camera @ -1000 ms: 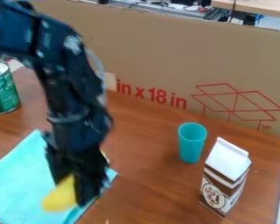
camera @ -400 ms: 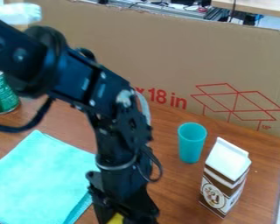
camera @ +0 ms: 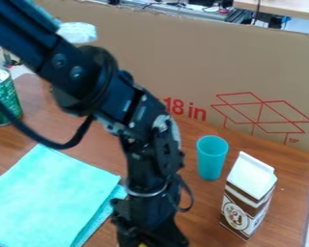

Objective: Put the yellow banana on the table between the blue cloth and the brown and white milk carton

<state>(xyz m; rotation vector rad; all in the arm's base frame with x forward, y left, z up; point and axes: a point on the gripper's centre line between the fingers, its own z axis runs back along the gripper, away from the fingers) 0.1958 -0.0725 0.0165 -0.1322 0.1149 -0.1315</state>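
Your bench (camera: 202,212) looks like wood or wood laminate, smooth, with visible grain and a low sheen. You have a folded cloth (camera: 47,198), soft and matt. The cup (camera: 210,159) presents as smooth plastic. For the carton (camera: 247,193), note smooth, folded paperboard. The can (camera: 2,99) reads as metal, with a shiny lid and a glossy printed side. Behind your bench, the panel (camera: 247,62) is matt cardboard, its top edge rough. Your arm (camera: 96,82) shows hard, smooth housings with glossy highlights; the claw (camera: 150,234) appears duller.
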